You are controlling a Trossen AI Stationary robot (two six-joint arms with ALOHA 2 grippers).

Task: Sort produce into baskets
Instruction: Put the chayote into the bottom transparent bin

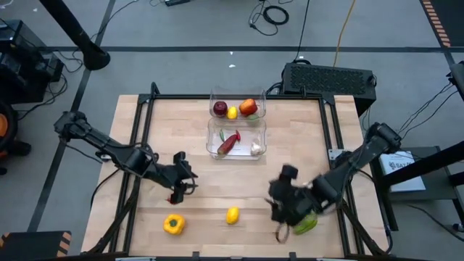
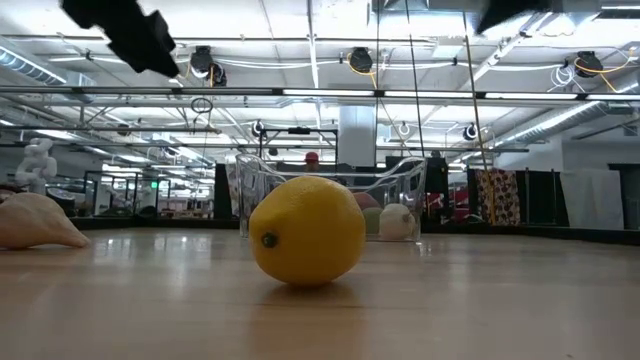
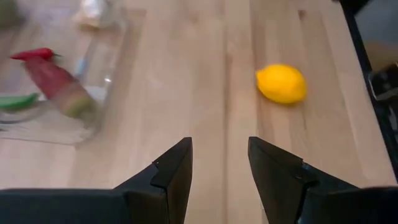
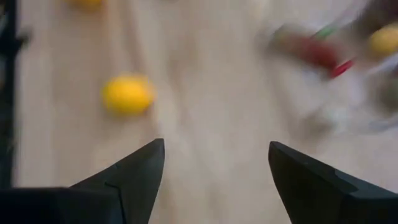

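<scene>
Two clear baskets stand at the table's far middle. The far basket (image 1: 214,95) holds two red apples and a lemon. The near basket (image 1: 211,138) holds a dark red pepper (image 3: 59,87), a red chilli (image 3: 34,54) and a garlic bulb (image 1: 256,148). On the table near the front edge lie a lemon (image 1: 232,214) (image 2: 307,230), a yellow pepper (image 1: 173,224) and a green pepper (image 1: 306,223). My left gripper (image 1: 188,183) (image 3: 219,168) hovers open left of the lemon. My right gripper (image 1: 277,204) (image 4: 216,171) hovers open right of it, its wrist over the green pepper.
A small red thing (image 1: 174,197) lies on the table just beside my left gripper. In the low view, a pale rounded thing (image 2: 35,222) rests at the left. A black box (image 1: 330,78) stands beyond the table's far right corner. Bare wood lies between the baskets and the lemon.
</scene>
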